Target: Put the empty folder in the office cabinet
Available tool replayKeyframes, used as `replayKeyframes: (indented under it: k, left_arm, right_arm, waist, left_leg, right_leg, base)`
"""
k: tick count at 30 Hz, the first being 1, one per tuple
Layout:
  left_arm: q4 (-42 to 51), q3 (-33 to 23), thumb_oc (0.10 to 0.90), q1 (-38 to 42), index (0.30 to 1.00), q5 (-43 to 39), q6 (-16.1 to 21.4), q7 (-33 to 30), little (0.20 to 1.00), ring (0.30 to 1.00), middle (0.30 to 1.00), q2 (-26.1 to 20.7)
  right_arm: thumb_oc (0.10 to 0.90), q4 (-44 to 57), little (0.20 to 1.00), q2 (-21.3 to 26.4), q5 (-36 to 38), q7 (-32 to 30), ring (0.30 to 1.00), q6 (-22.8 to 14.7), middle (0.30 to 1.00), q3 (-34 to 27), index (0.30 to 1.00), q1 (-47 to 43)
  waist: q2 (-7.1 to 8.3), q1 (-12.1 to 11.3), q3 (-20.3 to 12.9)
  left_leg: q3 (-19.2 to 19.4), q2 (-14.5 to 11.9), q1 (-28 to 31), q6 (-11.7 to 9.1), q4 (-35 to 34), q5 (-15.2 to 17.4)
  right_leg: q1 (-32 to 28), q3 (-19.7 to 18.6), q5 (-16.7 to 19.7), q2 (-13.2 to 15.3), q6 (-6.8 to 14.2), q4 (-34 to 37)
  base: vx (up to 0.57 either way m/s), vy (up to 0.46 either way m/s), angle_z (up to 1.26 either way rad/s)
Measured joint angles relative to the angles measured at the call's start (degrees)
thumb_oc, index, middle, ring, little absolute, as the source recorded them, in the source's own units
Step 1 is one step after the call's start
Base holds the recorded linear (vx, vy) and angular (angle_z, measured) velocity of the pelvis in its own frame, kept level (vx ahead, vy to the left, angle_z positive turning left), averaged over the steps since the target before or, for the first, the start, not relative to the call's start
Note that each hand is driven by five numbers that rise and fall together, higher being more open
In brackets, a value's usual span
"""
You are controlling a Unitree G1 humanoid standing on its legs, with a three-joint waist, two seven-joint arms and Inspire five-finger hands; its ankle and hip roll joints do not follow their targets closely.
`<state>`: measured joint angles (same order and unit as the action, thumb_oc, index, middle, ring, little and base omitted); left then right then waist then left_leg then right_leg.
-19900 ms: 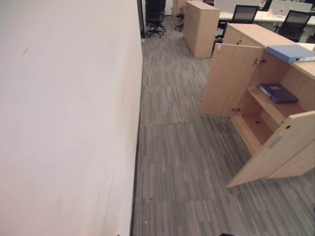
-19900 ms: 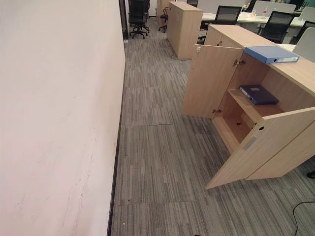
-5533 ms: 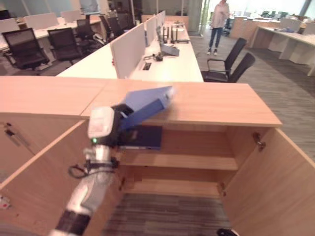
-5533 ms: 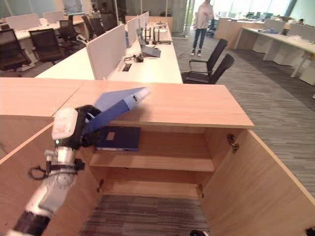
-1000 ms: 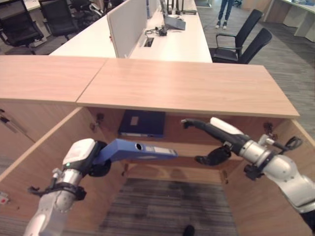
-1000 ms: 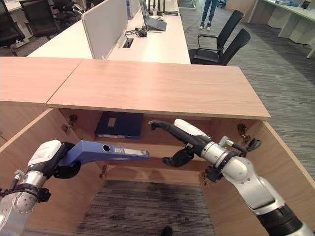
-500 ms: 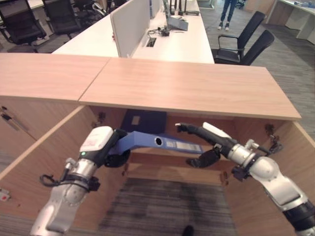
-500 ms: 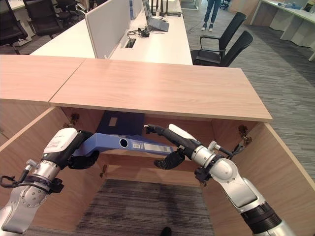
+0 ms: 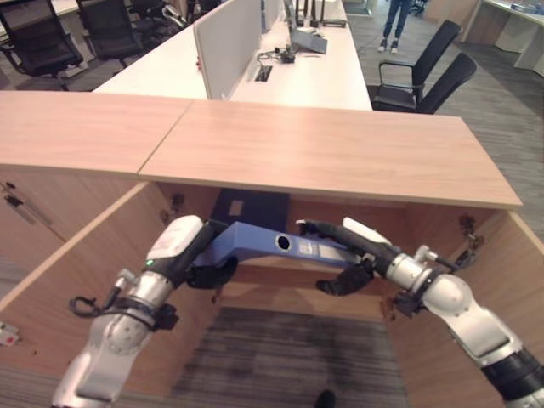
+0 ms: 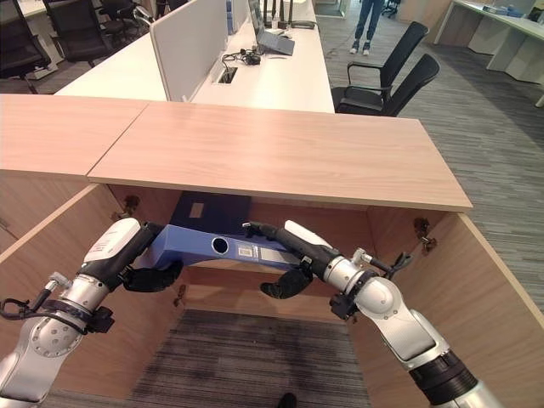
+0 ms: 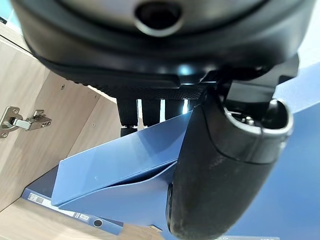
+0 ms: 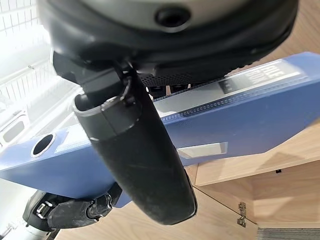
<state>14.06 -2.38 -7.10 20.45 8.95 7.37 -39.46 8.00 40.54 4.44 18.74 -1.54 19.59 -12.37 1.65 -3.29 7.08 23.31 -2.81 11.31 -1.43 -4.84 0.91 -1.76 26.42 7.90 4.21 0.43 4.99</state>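
Folder: blue folder point(image 10: 223, 246) held level at the open cabinet point(image 10: 280, 161) mouth, spine outward
Left hand point(image 9: 204, 263): fingers curled round its end
Right hand point(image 10: 289, 246): fingers straight along spine, thumb beneath
Left wrist view: second dark folder point(image 11: 70, 215) on the shelf
Spine label: unreadable

Grey carpet point(image 10: 501, 119), white desks point(image 10: 272, 72), black chairs point(image 10: 387, 76)
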Motion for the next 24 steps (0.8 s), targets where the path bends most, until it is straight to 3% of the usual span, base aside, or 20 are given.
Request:
replayKeyframes:
  k: [2,3,4,9,13,21,23,24]
  left_arm:
    - [0.0,0.6,0.400,0.5,0.300,-1.4,-0.2,0.6,0.300,0.300,0.300,-0.1]
    - [0.1,1.2,0.400,1.0,0.300,-2.8,-0.2,1.2,0.300,0.300,0.300,-0.4]
    - [0.1,1.6,0.400,1.3,0.300,-3.9,-0.2,1.3,0.300,0.300,0.300,-0.4]
    - [0.1,2.6,0.400,1.9,0.300,-9.9,-0.3,2.4,0.300,0.300,0.300,-0.9]
    - [0.1,3.3,0.400,1.9,0.300,-17.3,-1.1,3.5,0.300,0.300,0.300,-4.6]
    - [-0.1,4.9,0.400,1.8,0.300,-20.3,-2.7,4.6,0.300,0.300,0.300,-5.1]
    - [-0.2,5.3,0.529,1.6,0.493,-22.5,-2.7,4.9,0.493,0.493,0.493,-5.2]
    - [-0.3,5.5,0.679,1.6,0.719,-22.6,-2.8,5.0,0.719,0.719,0.719,-5.2]
  right_arm:
    - [0.800,-1.3,0.900,-0.3,-0.5,-0.1,0.900,0.0,0.900,0.4,0.900,-0.3]
    - [0.488,-2.9,0.432,-0.3,-1.6,-0.1,0.432,0.0,0.432,1.1,0.432,-1.2]
    - [0.400,-3.4,0.300,-0.3,-1.9,-0.3,0.300,0.0,0.300,1.4,0.300,-1.3]
    - [0.400,-3.9,0.300,-0.8,-4.5,-1.7,0.300,0.1,0.300,2.1,0.300,-1.4]
    - [0.400,-4.7,0.300,-2.9,-5.7,-4.4,0.300,-0.1,0.300,2.0,0.300,-1.1]
    - [0.400,-6.8,0.300,-5.3,-6.4,-6.1,0.300,-1.4,0.300,1.5,0.300,1.7]
    - [0.400,-8.1,0.300,-7.1,-5.1,-6.2,0.300,-2.0,0.300,0.1,0.300,3.9]
    - [0.400,-8.5,0.300,-7.4,-4.3,-6.2,0.300,-2.0,0.300,0.1,0.300,4.4]
  waist:
    - [0.01,0.0,0.0]
    - [-0.02,0.0,0.0]
    - [-0.02,-0.1,0.0]
    - [-0.13,0.1,0.1]
    - [-0.59,0.2,0.4]
    - [-0.75,0.2,0.5]
    - [-0.74,0.2,0.5]
    - [-0.76,0.2,0.5]
  left_leg:
    - [0.0,0.0,0.0,0.0,0.0,0.0]
    - [0.0,0.0,0.0,0.0,0.0,0.0]
    - [-0.1,0.0,0.0,0.0,0.0,0.0]
    - [-0.1,0.0,0.0,0.0,0.0,0.0]
    - [-0.1,0.0,0.0,0.0,0.0,0.0]
    - [-0.5,0.0,0.5,0.0,0.0,0.0]
    - [-0.6,0.0,0.6,0.0,0.0,0.0]
    - [-0.5,0.0,0.5,0.0,0.0,0.0]
  right_leg:
    - [0.0,0.1,0.0,0.0,0.0,0.0]
    - [0.0,0.1,-0.1,0.1,0.1,0.0]
    - [0.0,0.2,-0.1,0.1,0.1,0.0]
    - [-0.1,0.6,-0.1,0.1,0.1,0.0]
    - [-0.2,0.6,-0.1,0.1,0.1,0.0]
    - [-0.8,0.7,-0.3,0.2,0.3,0.0]
    - [-0.8,0.7,-0.3,0.2,0.4,0.0]
    - [-0.8,0.7,-0.3,0.2,0.4,0.0]
  base:
    - [0.00,0.000,0.00]
    - [0.00,0.000,0.00]
    - [0.00,0.003,0.03]
    - [0.00,0.000,0.00]
    - [0.00,0.000,0.00]
    - [0.00,-0.001,0.02]
    - [0.00,0.000,0.00]
    - [0.00,0.000,0.00]
